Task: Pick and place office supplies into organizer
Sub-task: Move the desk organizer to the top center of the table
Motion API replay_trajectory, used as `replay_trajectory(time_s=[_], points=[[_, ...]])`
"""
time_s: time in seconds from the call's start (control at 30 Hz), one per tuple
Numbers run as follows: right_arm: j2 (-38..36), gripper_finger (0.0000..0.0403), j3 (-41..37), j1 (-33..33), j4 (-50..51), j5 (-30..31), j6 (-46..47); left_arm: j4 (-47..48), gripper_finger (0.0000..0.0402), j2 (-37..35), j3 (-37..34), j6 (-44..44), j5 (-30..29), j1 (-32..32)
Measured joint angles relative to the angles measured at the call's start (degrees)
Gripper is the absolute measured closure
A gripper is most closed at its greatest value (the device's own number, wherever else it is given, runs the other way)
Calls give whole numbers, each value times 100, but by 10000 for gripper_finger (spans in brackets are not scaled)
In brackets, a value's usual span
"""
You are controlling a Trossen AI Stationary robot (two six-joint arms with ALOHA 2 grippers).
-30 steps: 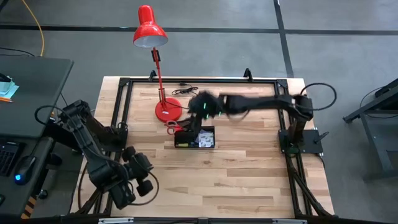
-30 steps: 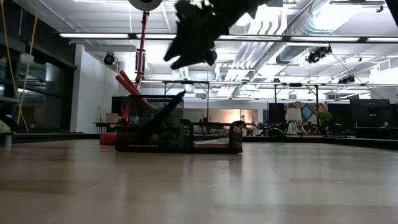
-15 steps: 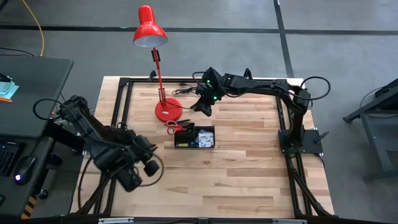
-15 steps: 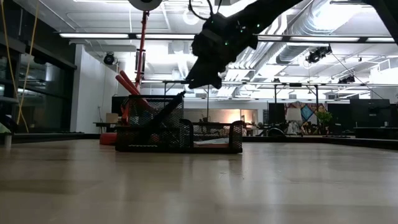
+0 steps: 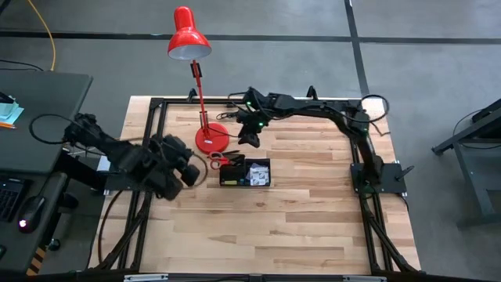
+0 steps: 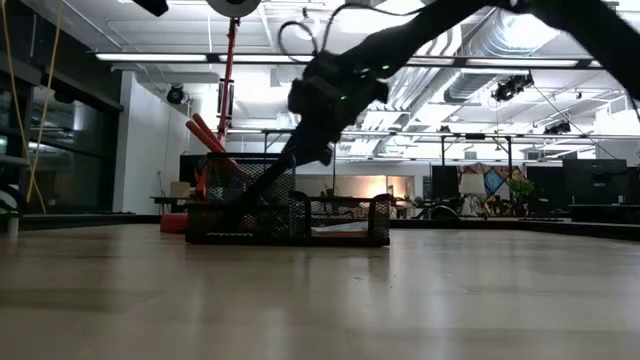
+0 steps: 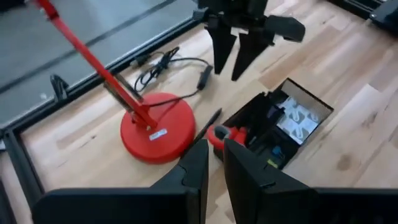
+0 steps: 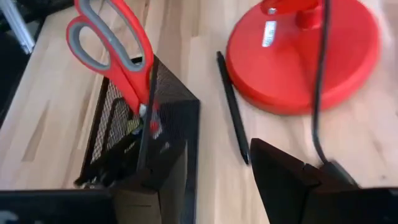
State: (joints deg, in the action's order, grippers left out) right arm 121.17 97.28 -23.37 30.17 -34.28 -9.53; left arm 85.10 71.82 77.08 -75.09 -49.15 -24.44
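The right gripper (image 5: 250,139) hangs above the table with its fingers (image 7: 222,45) spread apart and nothing between them, just beyond the organizer (image 5: 246,173) and right of the lamp base (image 5: 210,138). The left gripper (image 5: 190,174) hovers left of the organizer; its fingers (image 7: 194,168) are nearly together with only a thin gap, gripping nothing. The organizer sits at mid-table, and red-handled scissors (image 8: 116,46) stand in its left compartment, handles up and leaning out. A pale pad (image 7: 296,117) with grey marks too blurred to read lies in its right compartment. One dark pen (image 8: 232,107) lies on the wood between the lamp base and the organizer. A white label (image 7: 157,134) on the lamp base carries print too small to read.
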Motion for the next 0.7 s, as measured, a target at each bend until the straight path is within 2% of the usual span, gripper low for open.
replay_trajectory(time_s=[0.13, 0.27, 0.47, 0.7], points=[[685, 244, 1000, -77, 783, -469, -389, -73, 364, -327, -1, 198, 449, 297], [1028, 258, 1687, -148, 1355, -386, -1003, -152, 364, -595, 0, 220, 741, 471], [1210, 272, 1713, -89, 1536, -172, -1450, -81, 364, -807, -1, 203, 679, 460], [1430, 262, 1621, 167, 1319, 394, -1488, 162, 364, -1044, -2, 266, 790, 458]])
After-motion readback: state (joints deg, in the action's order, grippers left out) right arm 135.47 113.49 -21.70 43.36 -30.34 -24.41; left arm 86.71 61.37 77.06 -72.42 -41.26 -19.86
